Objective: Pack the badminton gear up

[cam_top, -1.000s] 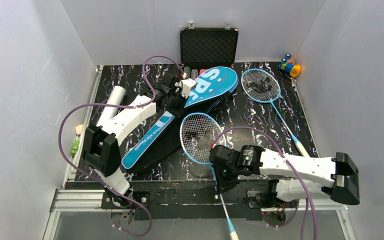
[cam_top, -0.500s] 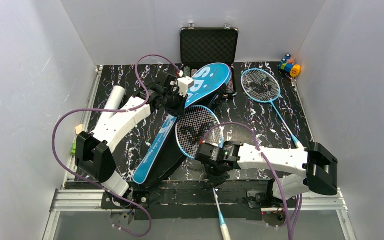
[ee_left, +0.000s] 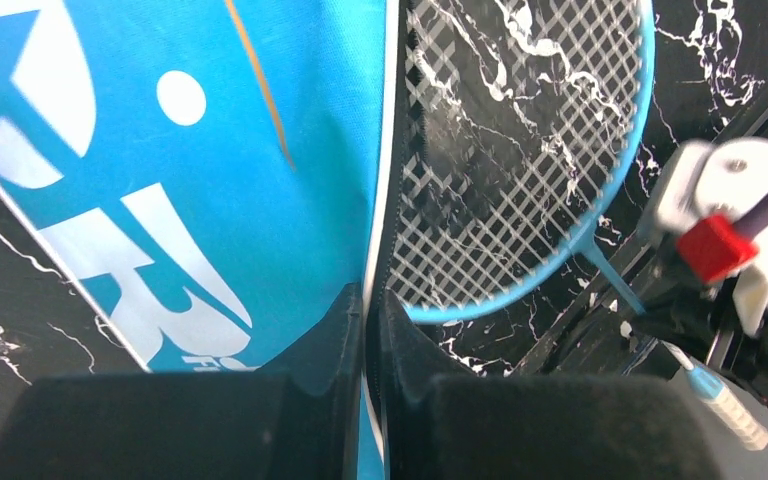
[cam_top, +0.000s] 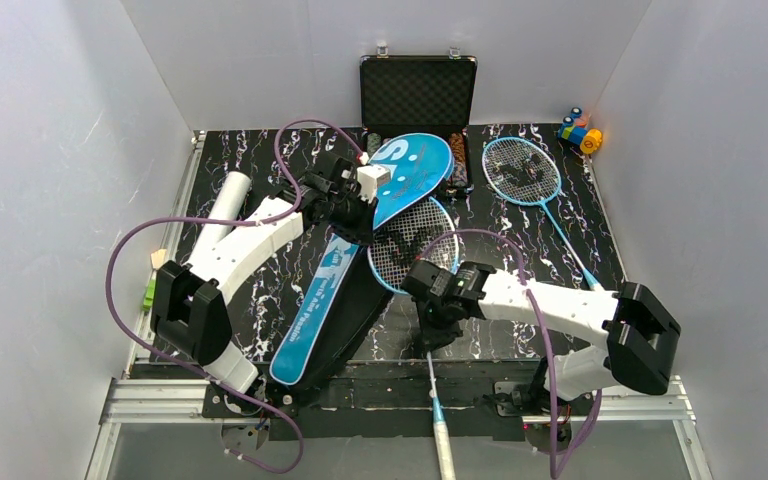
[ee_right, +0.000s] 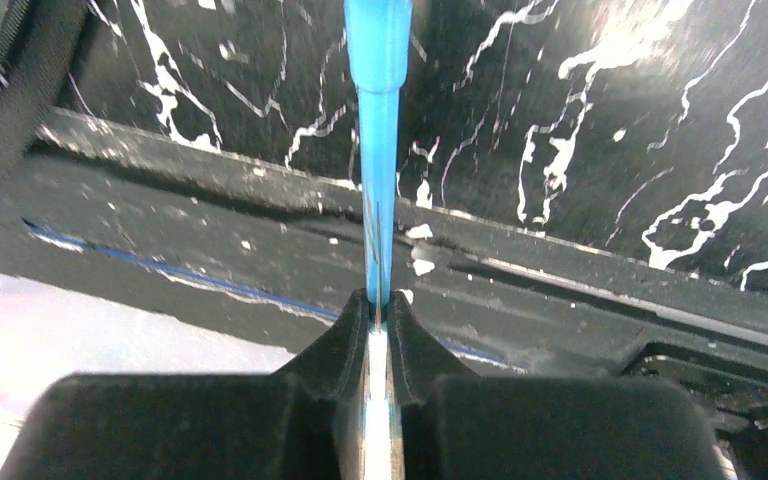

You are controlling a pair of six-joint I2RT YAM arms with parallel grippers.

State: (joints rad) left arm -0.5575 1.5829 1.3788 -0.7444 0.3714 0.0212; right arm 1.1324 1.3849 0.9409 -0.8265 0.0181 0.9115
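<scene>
The long blue bag [cam_top: 325, 290] lies slanting across the mat. My left gripper [cam_top: 370, 203] is shut on the zip edge of its wide end, and in the left wrist view [ee_left: 372, 310] that flap [ee_left: 210, 150] is held up. My right gripper [cam_top: 432, 328] is shut on the shaft [ee_right: 378, 150] of a light-blue racket. That racket's head [cam_top: 415, 240] lies partly under the raised flap and also shows in the left wrist view [ee_left: 520, 170]. A second racket [cam_top: 521, 170] lies at the back right. The white tube [cam_top: 224, 203] lies at the left. I see no shuttlecock.
An open black case [cam_top: 418, 90] stands at the back wall, its chips partly hidden by the bag. Colourful toy blocks [cam_top: 580, 131] sit in the back right corner. The held racket's handle [cam_top: 442, 440] sticks out over the table's front edge.
My left gripper has swung the bag's wide end left and tilted the flap up. My right gripper has pushed the racket up and left, so its head now reaches under the flap.
</scene>
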